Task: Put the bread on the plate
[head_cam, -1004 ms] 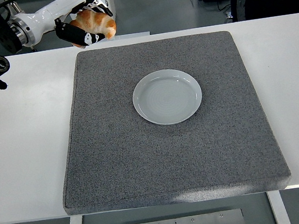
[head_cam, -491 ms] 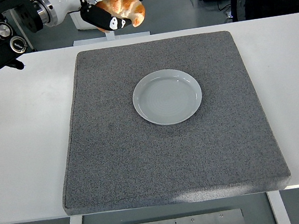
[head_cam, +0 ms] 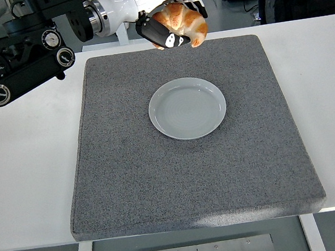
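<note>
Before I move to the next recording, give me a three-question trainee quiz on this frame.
1. True or false: the bread already lies on the plate.
2. Which hand grasps the bread? A) left hand B) right hand C) a person's hand
3. Fill in: the plate sits on a gray ____ covering the white table.

Key: 1. False, the bread is held up over the far edge of the mat, and the plate is bare. 2. A, the arm comes in from the picture's left. 3. mat.
</note>
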Controlling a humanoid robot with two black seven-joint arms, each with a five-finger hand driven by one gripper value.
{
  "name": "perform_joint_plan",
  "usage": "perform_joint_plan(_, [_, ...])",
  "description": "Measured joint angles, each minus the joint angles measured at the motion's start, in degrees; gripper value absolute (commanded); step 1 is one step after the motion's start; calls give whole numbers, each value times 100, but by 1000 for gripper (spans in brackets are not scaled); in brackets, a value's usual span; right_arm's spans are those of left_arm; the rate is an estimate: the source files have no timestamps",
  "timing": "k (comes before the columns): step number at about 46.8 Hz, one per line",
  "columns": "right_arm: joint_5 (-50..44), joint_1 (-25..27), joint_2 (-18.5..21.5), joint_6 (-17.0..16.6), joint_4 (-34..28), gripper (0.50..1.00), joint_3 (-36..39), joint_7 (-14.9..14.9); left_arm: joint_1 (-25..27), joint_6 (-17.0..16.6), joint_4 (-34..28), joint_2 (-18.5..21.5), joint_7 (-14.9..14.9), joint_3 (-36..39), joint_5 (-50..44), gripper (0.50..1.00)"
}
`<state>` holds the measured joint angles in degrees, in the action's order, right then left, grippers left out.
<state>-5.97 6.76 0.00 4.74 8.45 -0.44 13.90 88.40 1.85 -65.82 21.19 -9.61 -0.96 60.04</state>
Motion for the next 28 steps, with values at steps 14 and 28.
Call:
perform_joint_plan(14, [3, 1, 0, 0, 2, 1000, 0, -2, 38, -26, 210, -533, -77, 349, 163, 500])
perform_joint_plan(28, [0, 0, 0, 0, 3, 1000, 0, -2, -76, -50, 948, -1028, -189, 566, 305, 500])
